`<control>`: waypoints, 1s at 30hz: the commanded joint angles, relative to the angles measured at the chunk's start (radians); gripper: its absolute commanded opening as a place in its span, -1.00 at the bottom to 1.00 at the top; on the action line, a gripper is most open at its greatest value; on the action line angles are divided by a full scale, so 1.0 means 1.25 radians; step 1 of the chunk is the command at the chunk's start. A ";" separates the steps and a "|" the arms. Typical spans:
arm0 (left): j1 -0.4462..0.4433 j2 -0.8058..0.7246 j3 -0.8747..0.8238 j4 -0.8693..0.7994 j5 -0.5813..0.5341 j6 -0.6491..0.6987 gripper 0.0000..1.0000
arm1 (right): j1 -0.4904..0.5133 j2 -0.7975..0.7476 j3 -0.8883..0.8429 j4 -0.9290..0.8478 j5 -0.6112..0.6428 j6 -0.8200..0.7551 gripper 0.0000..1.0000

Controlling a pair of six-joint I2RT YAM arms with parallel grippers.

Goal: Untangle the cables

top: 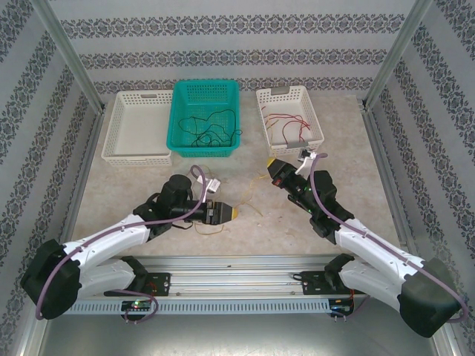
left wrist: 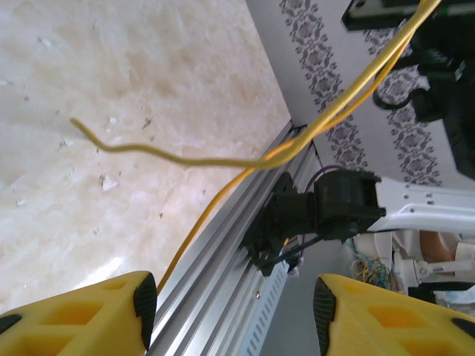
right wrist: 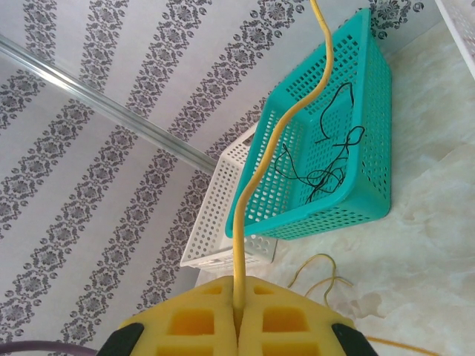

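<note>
Where yellow cable [right wrist: 256, 178] leaves right gripper [right wrist: 237, 326], pads pressed together, pinching it; cable's far end cut off at frame top. Left gripper [left wrist: 234, 304] spread, holding nothing; yellow cable crosses ahead of it, one end loose above table [left wrist: 111, 59], touching or not unclear. Black cables [right wrist: 326, 174] tangled in teal basket [right wrist: 375, 133] beyond right gripper, ends hard to trace. Red cables [top: 286, 122] in white basket [top: 318, 119], also beyond right gripper, too thin to count.

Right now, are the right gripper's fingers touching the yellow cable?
Touching. The right wrist view shows the yellow cable pinched in the seam between the shut fingers of the right gripper.
</note>
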 commanded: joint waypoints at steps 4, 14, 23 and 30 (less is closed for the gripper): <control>-0.046 0.024 0.010 -0.077 -0.042 0.087 0.17 | -0.004 0.002 0.040 0.007 -0.015 -0.014 -1.00; -0.049 0.041 0.042 -0.162 -0.173 0.141 0.11 | -0.003 -0.014 0.038 -0.001 -0.023 -0.010 -1.00; -0.051 -0.075 0.039 -0.178 -0.270 0.168 0.30 | 0.001 -0.004 0.037 0.005 -0.035 -0.003 -1.00; -0.088 -0.031 0.069 -0.236 -0.335 0.225 0.31 | 0.005 0.001 0.043 0.007 -0.043 0.001 -1.00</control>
